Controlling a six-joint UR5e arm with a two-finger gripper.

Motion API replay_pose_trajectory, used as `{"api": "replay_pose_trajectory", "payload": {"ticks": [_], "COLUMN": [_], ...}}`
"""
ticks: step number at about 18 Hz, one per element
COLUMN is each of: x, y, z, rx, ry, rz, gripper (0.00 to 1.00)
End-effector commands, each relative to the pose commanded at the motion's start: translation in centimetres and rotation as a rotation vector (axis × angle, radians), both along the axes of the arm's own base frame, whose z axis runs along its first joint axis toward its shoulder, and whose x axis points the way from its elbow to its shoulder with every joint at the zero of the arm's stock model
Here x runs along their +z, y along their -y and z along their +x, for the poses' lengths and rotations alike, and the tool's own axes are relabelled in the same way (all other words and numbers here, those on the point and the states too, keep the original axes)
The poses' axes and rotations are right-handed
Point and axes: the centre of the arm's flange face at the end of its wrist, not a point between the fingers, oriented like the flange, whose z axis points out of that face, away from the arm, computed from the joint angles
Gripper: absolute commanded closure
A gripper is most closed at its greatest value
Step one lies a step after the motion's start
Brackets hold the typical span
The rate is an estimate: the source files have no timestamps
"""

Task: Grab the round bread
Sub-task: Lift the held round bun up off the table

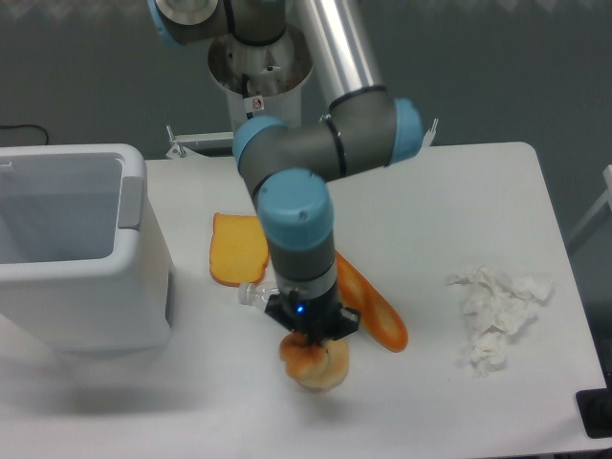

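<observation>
The round bread (295,355) is a glossy orange-brown knotted bun above the table's front middle. It is paler on its right. My gripper (310,341) points straight down right over the bun, its black body covering the bun's top. The fingertips are hidden under the wrist and against the bun, so I cannot tell how the jaws stand, but the bun is clear of the table.
A long orange baguette (373,308) lies just right of the gripper. A yellow bread slice (237,251) lies behind it, with a small clear object (251,295) beside the wrist. A white bin (72,316) stands at the left. Crumpled white paper (497,311) lies at the right.
</observation>
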Motion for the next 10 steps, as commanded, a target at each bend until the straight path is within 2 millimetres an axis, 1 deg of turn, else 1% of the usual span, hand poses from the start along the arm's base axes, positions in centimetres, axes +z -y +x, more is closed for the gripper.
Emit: {"api": "replay_pose_trajectory", "payload": {"ticks": [1, 2, 3, 6, 10], "x": [0.7, 1.6, 2.4, 3.4, 3.9], "y": [0.4, 1.0, 1.3, 1.9, 2.7], "z": [0.0, -0.4, -0.5, -0.6, -1.3], "rx": [-0.038, -0.047, -0.054, -0.052, -0.064], "ry": [0.029, 0.049, 0.052, 0.042, 0.036], "rz": [-0.049, -0.073, -0.074, -0.064, -0.067], "gripper": [1.0, 1.0, 1.0, 1.0, 1.0]}}
